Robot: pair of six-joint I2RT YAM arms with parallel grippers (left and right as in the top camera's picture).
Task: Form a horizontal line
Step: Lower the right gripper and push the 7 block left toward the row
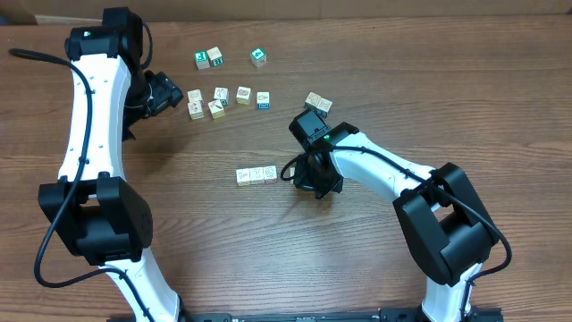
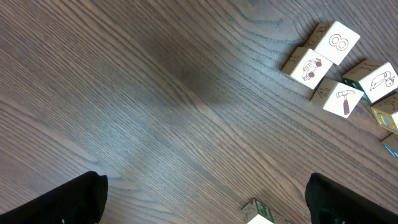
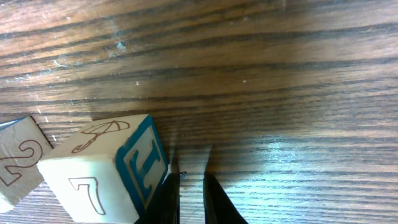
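The horizontal line is a short row of four pale cubes side by side at the table's middle. My right gripper sits just right of its right end, low on the table. In the right wrist view its fingers are shut with only bare wood in the slit between them. The outer side of the left finger rests against the end cube, which shows a 7, an umbrella and a blue-framed face. A cube with a 2 is beside it. My left gripper hangs open at the back left, holding nothing.
Loose cubes lie behind the row: a cluster near the left gripper, a blue-faced one, green-faced ones further back, and two behind the right wrist. The left wrist view shows several picture cubes ahead and one cube low between the fingers.
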